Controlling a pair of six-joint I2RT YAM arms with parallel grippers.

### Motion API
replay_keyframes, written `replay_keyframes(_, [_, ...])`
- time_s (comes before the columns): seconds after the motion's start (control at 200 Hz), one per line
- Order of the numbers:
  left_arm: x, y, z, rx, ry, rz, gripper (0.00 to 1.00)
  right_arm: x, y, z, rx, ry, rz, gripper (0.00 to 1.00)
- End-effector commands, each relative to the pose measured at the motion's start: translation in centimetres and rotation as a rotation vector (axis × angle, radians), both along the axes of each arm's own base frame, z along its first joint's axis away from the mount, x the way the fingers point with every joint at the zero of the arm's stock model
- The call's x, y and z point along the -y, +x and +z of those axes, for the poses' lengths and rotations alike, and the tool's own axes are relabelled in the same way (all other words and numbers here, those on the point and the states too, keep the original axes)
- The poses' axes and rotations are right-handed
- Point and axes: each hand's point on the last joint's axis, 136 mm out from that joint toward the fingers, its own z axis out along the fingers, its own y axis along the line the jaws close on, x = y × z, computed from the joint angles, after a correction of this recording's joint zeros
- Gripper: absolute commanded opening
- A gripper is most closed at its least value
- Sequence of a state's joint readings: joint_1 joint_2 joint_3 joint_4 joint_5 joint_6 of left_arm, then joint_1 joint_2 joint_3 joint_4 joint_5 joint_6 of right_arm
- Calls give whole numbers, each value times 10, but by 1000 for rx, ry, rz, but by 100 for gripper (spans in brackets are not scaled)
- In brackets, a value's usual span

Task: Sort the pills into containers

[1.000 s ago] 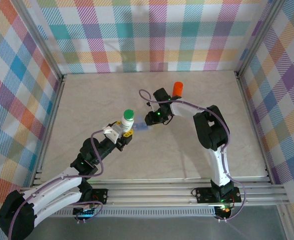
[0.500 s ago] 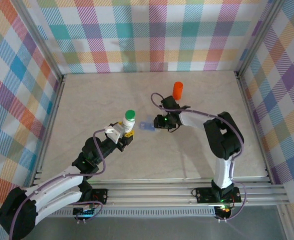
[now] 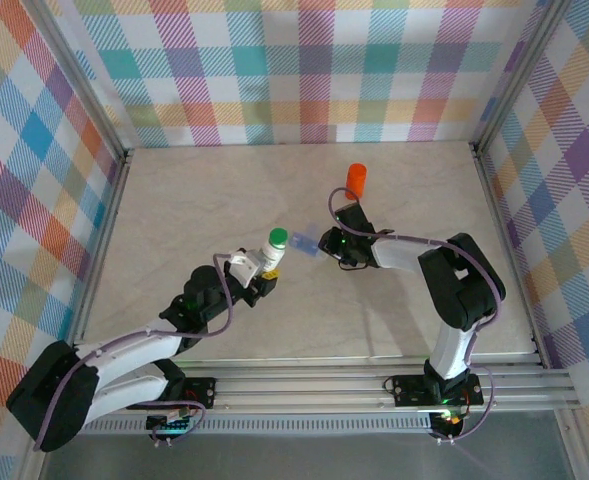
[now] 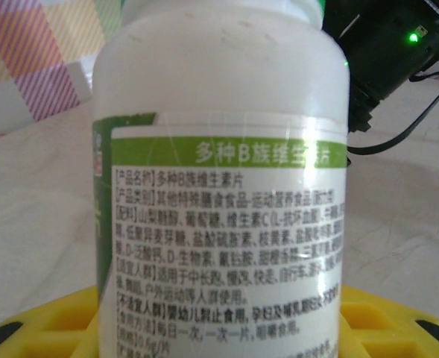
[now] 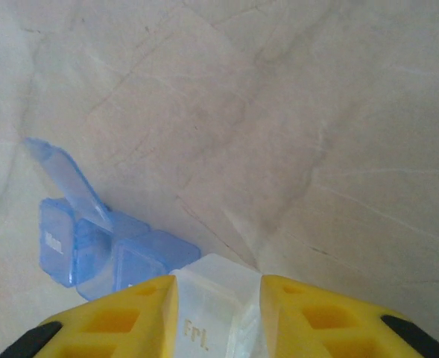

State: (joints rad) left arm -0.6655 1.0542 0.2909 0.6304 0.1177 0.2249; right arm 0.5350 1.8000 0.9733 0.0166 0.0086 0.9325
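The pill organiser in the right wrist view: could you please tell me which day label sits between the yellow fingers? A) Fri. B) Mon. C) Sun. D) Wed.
A: the clear compartment of the pill organiser, held between the yellow fingers, reads "Fri."

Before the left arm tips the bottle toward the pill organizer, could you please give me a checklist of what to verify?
1. Left gripper shut on the white bottle: ok.
2. Green cap removed: not ok, it sits on the bottle.
3. Right gripper shut on the pill organizer: ok.
4. A compartment lid open: ok, one stands up.
5. Pills inside the bottle: cannot tell.
6. Orange bottle apart from both arms: ok.
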Motion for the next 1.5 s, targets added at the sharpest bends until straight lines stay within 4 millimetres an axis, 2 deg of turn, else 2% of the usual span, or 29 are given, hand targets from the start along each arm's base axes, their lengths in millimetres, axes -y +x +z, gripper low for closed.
replay_keyframes(0.0, [14,7,17,6,-26,-36,0,-1,9,16,40,21,-21,41])
replay_keyframes(0.135, [20,17,2,-79,-2,-57,0,8,4,37,102,-12,11,48])
replay_keyframes(0.27, [28,24,-12,-170,47,-79,0,21,-1,71,193,-65,84,56])
replay_keyframes(0.4, [31,30,-23,-237,97,-75,0,35,-13,99,280,-139,157,61])
replay_keyframes(0.535, [30,38,-29,-304,155,-53,0,50,-27,117,371,-183,183,64])
replay_keyframes(0.615, [30,39,-33,-348,180,-44,0,58,-33,120,421,-202,182,65])
replay_keyframes(0.8, [26,42,-47,-443,286,-22,0,63,-41,119,511,-191,187,68])
replay_keyframes(0.98, [25,50,-58,-489,355,-7,0,63,-47,114,524,-164,184,69])
replay_keyframes(1.33, [25,67,-90,-583,463,35,0,67,-50,122,551,-165,179,72])
replay_keyframes(1.495, [20,70,-97,-624,510,53,0,66,-50,120,547,-167,187,73])
